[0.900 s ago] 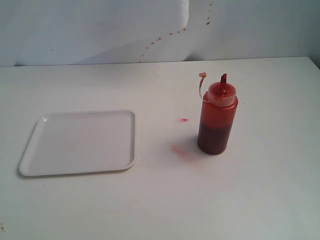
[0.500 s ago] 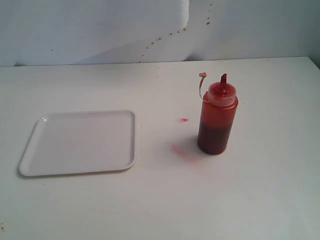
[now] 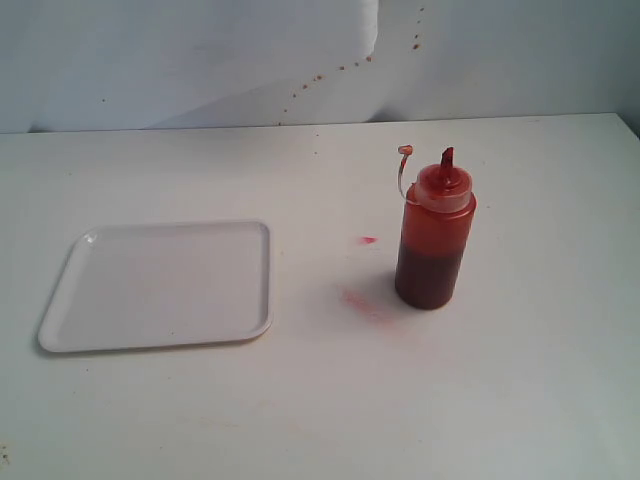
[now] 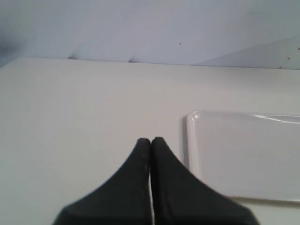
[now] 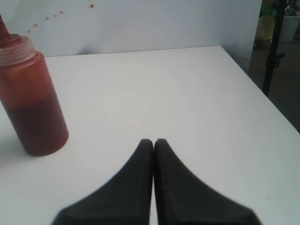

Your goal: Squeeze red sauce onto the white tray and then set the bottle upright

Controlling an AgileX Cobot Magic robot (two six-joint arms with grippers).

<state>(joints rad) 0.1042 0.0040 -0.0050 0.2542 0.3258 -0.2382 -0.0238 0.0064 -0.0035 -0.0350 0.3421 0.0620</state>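
The bottle (image 3: 434,240) stands upright right of the table's middle, translucent and red-tinted, its pointed nozzle up and its thin tethered tip cap (image 3: 404,152) curving off to the left. The right wrist view has the bottle (image 5: 33,98) at its edge, apart from my right gripper (image 5: 153,142), which is shut on nothing. The white tray (image 3: 160,285) lies flat at the left, and no red sauce shows on it. My left gripper (image 4: 150,140) is shut with nothing in it, held well above the table. Neither gripper appears in the exterior view.
Faint pink smears (image 3: 362,303) and a small red spot (image 3: 368,240) mark the white table left of the bottle. Red specks (image 3: 300,95) dot the back wall. The table's right edge (image 5: 262,96) drops off to a dark floor.
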